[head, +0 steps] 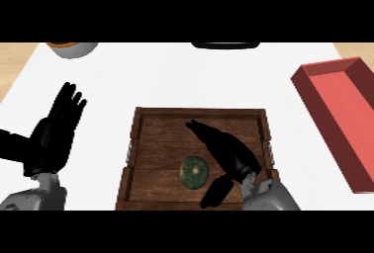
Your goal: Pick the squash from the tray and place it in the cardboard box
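**Operator:** Squash [194,172] is what I'm looking at first: dark green, round, lying on the floor of the wooden tray [146,148], toward its near half. My right hand [232,157] is over the tray just beside it, fingers stretched out flat and holding nothing, thumb hanging down near the front wall.

**Second:** Touching it?

**Operator:** No. A strip of tray floor shows between the palm's edge and the squash's right side from this angle.

**Second:** Room around it?

**Operator:** Bare tray floor to the left and beyond the squash. The tray's walls close it in on all sides. Past the right wall there's white counter [182,74], then the red box [343,128], well apart and tilted, its right side cut off by my view's edge.

**Second:** Left hand?

**Operator:** Left hand [55,133] rests open at the left, fingers up, clear of the tray. At the far edge a grey bowl [71,48] and a dark object [225,45] are both cut off; I can't make out the dark one.
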